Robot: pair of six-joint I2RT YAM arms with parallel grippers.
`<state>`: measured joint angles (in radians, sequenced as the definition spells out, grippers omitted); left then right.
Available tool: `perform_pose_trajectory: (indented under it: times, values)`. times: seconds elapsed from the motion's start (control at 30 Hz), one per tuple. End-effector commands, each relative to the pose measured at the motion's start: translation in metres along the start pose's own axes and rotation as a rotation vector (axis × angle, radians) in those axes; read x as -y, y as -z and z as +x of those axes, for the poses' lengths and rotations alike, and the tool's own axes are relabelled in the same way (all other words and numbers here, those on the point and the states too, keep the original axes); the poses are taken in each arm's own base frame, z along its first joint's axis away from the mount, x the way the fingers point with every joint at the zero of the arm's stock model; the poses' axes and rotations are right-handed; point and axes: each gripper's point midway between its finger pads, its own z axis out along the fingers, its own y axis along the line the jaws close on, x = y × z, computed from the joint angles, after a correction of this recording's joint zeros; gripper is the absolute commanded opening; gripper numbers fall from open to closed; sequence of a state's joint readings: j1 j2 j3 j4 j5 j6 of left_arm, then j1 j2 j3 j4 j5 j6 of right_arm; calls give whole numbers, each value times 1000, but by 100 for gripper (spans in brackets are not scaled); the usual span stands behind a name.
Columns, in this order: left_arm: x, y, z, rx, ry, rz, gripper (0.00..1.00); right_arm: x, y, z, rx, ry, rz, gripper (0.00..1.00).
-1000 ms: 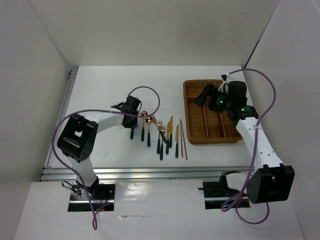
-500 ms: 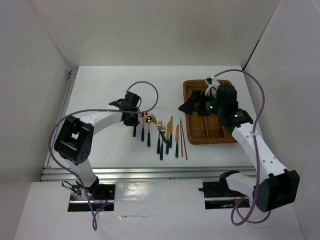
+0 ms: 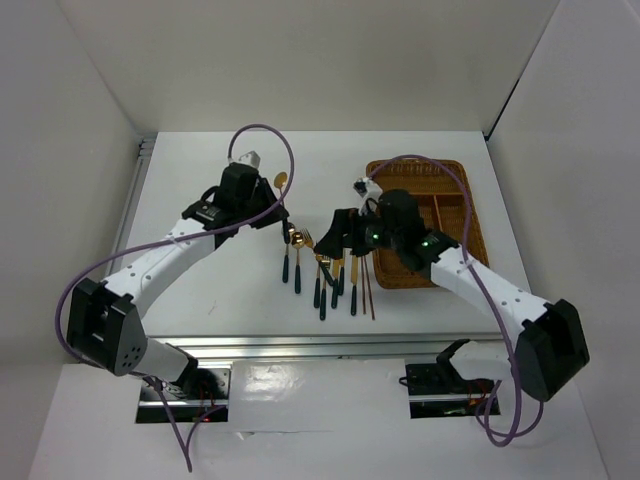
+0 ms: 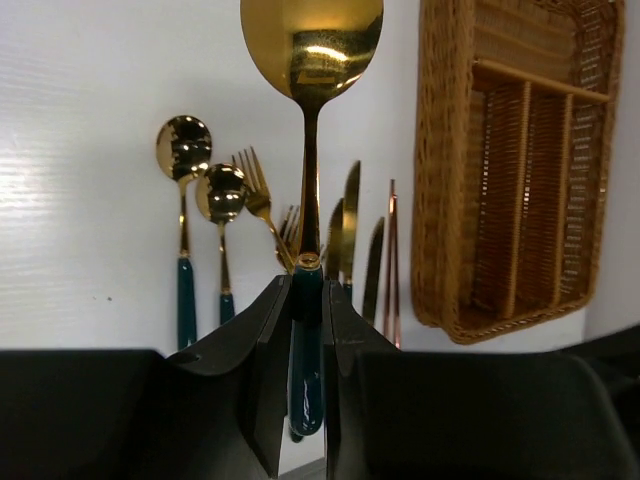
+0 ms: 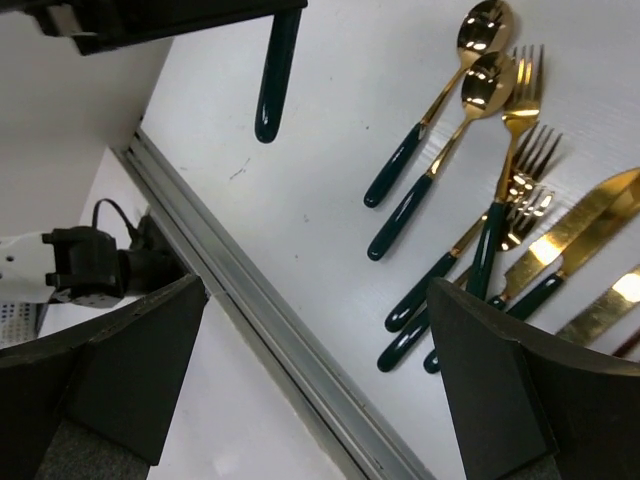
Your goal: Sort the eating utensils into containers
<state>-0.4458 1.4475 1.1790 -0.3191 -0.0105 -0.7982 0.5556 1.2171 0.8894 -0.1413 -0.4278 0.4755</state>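
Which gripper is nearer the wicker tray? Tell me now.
Right. The right gripper hovers just left of the wicker tray; the left gripper, gripping a spoon, is farther left.

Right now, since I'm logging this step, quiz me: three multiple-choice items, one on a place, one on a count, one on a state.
1. In the top view, the wicker tray lies where, relative to the row of utensils? A) left B) nearer the bases C) right
2. How many spoons lie on the table? A) two B) none C) five
3. The left hand is: A) open, empty B) shut on a spoon C) shut on chopsticks
C: tray is right of the row. A: two gold bowls lie side by side. B: it clamps the dark handle.
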Motion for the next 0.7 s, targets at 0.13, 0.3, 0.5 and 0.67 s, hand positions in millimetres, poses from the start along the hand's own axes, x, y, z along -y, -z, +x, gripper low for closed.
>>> perform_pose_trajectory:
  times: [0.13, 0.3, 0.5, 0.67]
  values:
    - [35, 17, -8, 41, 64, 139, 0, -28, -56, -33, 90, 69, 63, 100]
    - [35, 23, -4, 51, 69, 145, 0, -30, -74, -40, 122, 75, 137, 100]
    - [38, 28, -2, 51, 73, 157, 0, -32, -83, -50, 150, 79, 132, 100]
    - [44, 30, 0, 35, 70, 189, 0, -27, -95, -44, 117, 86, 159, 90]
